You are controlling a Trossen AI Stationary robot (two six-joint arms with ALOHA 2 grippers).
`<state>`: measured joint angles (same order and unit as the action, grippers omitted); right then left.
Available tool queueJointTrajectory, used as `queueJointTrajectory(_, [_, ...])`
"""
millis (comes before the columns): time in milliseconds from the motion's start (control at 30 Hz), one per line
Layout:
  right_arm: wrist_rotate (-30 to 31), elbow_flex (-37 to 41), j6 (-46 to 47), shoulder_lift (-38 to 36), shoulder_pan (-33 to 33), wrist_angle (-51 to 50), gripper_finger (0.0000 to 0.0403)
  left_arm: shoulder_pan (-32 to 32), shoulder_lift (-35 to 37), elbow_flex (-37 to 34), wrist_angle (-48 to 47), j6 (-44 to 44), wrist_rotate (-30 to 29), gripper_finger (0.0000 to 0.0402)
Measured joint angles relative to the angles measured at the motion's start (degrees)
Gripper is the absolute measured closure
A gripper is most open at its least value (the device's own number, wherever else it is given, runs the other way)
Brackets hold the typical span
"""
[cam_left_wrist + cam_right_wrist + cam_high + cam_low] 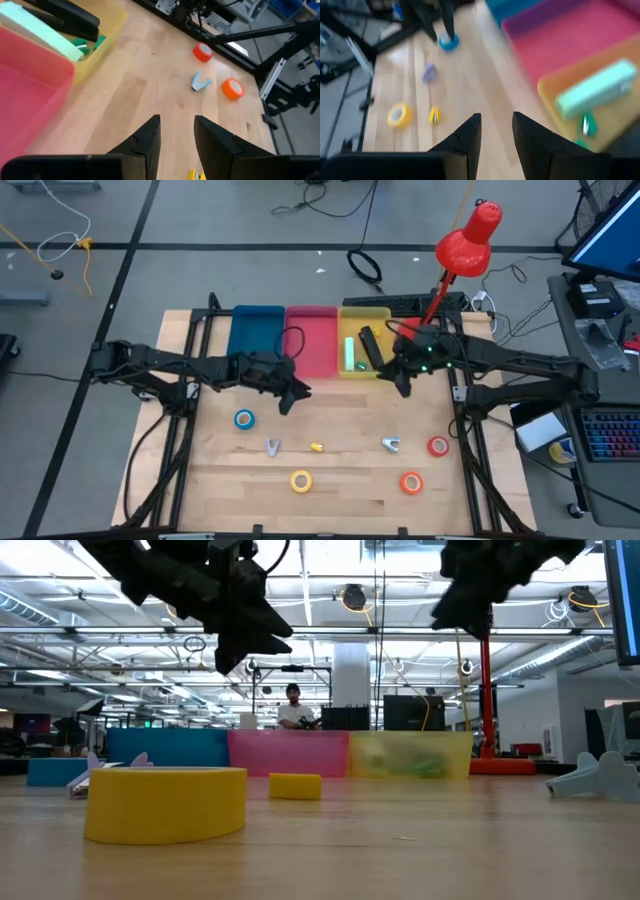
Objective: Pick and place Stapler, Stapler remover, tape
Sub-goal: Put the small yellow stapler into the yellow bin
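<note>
Both grippers hang open and empty above the table. My left gripper (291, 396) (177, 127) is in front of the pink bin (311, 338), above and beyond the blue tape (244, 419). My right gripper (402, 383) (496, 125) hovers at the near edge of the yellow bin (364, 330), which holds a pale green stapler (595, 91) and a black stapler (70, 16). The yellow tape (301, 480), orange tape (411, 482) and red tape (438, 446) lie flat on the wood. Staple removers rest between them: two silvery ones (272, 446) (391, 444) and a yellow one (316, 447).
A blue bin (256, 330) stands left of the pink one along the table's far side. A red desk lamp (466, 242) rises to the right of the yellow bin. Black frame rails (185, 415) run down both table sides. Bare wood lies between the bins and the tapes.
</note>
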<state>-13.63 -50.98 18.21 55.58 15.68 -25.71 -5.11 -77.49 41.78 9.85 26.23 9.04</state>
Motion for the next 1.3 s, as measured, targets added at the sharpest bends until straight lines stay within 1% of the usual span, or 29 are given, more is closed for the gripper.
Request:
queueJointTrajectory(133, [0.1, 0.0, 0.1, -1.5, -1.2, -8.5, 0.0301, 1.8, 0.0, 0.0, 0.0, -0.8, -3.0, 0.0284])
queueJointTrajectory(267, [0.1, 0.0, 0.1, -2.6, -3.0, -15.5, 0.0301, 3.3, 0.0, 0.0, 0.0, -0.6, -3.9, 0.0284])
queueJointTrajectory(500, [0.4, 0.1, -1.9, -2.8, -5.6, -24.4, 0.0301, 6.3, -0.1, 0.0, -0.2, 0.9, -8.5, 0.0284])
queueJointTrajectory(700, [4.6, 3.5, -4.3, -6.0, -6.2, -23.4, 0.0307, 10.1, -3.0, 0.0, 1.8, 1.3, -9.6, 0.0284])
queueJointTrajectory(767, [4.7, 5.4, -4.2, -8.4, -6.2, -22.1, 0.0309, 11.0, -4.6, 0.0, 4.0, 2.4, -9.8, 0.0284])
queueJointTrajectory(833, [4.6, 6.9, -4.0, -11.0, -6.2, -20.8, 0.0309, 11.9, -6.5, 1.0, 3.7, 3.5, -10.7, 0.0284])
queueJointTrajectory(933, [4.6, 9.7, -2.4, -15.2, -6.2, -19.9, 0.0309, 12.8, -10.2, 5.0, 1.3, 2.9, -11.3, 0.0284])
queueJointTrajectory(1033, [4.6, 12.3, -0.3, -19.2, -6.2, -19.5, 0.0310, 13.3, -14.6, 10.8, -3.1, 0.6, -11.2, 0.0284])
queueJointTrajectory(1200, [4.4, 16.7, 3.7, -26.0, -6.2, -18.3, 0.0310, 13.2, -21.4, 20.4, -16.8, -2.1, -10.7, 0.0284])
queueJointTrajectory(1300, [3.4, 19.0, 5.4, -30.0, -6.2, -16.5, 0.0309, 13.2, -24.2, 24.8, -24.6, -2.2, -10.5, 0.0284])
